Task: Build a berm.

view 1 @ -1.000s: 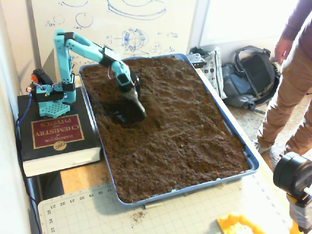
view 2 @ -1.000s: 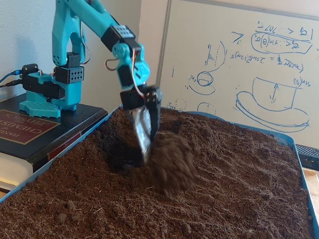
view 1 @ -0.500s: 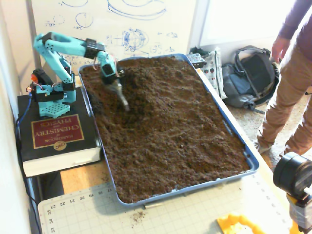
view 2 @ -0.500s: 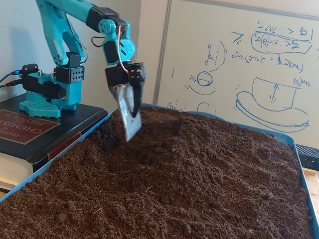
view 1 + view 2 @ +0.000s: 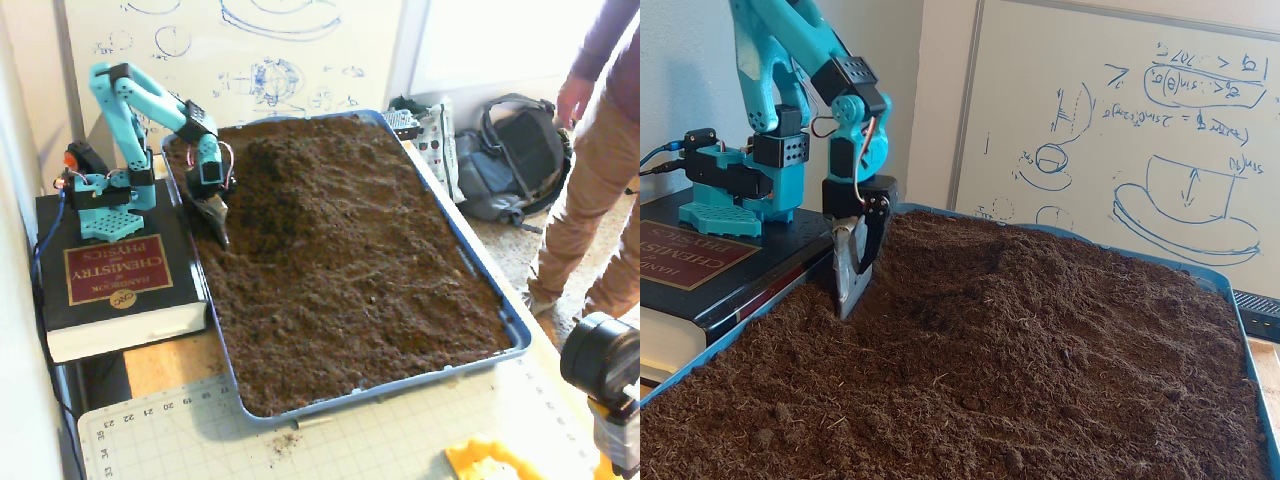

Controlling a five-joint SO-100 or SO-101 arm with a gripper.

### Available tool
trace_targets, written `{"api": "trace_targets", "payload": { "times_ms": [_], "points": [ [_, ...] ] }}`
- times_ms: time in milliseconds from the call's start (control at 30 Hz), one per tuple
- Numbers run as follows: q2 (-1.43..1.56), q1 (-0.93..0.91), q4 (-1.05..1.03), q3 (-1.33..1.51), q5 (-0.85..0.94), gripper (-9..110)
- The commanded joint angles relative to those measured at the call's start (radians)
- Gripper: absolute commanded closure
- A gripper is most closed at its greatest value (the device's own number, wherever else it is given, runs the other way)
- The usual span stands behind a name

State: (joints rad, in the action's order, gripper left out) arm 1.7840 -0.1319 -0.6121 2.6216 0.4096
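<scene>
A blue tray (image 5: 476, 271) holds dark brown crumbly soil. The berm (image 5: 292, 172) is a raised mound in the tray's far left part, and it shows as a ridge (image 5: 985, 262) to the right of the arm in the low fixed view. My teal arm's gripper (image 5: 218, 230) carries a grey metal blade and stands at the tray's left edge, left of the berm. The blade tip (image 5: 847, 296) touches the soil beside the tray wall. The jaws look closed together, with nothing held between them.
The arm's base stands on a thick black book (image 5: 112, 278) left of the tray. A person (image 5: 600, 150) and a backpack (image 5: 520, 150) are at the right. A cutting mat (image 5: 200, 430), a yellow item (image 5: 490, 460) and a black round device (image 5: 603, 362) lie in front.
The gripper threw soil onto the mound, then lifted, swung left away from the berm and came down at the tray's left edge. The hollow it dug is only partly filled.
</scene>
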Motion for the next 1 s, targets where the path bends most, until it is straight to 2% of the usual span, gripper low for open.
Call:
{"api": "trace_targets", "payload": {
  "times_ms": [0, 200, 400, 867, 967],
  "points": [
    [-0.087, -0.002, 0.098, -0.140, 0.012, 101],
    [-0.264, -0.002, 0.160, -0.374, 0.011, 101],
    [-0.304, 0.008, 0.160, -0.549, 0.011, 101],
    [-0.279, -0.003, 0.172, -0.699, 0.006, 101],
    [-0.222, -0.003, 0.167, -0.692, -0.041, 101]
  ]
}}
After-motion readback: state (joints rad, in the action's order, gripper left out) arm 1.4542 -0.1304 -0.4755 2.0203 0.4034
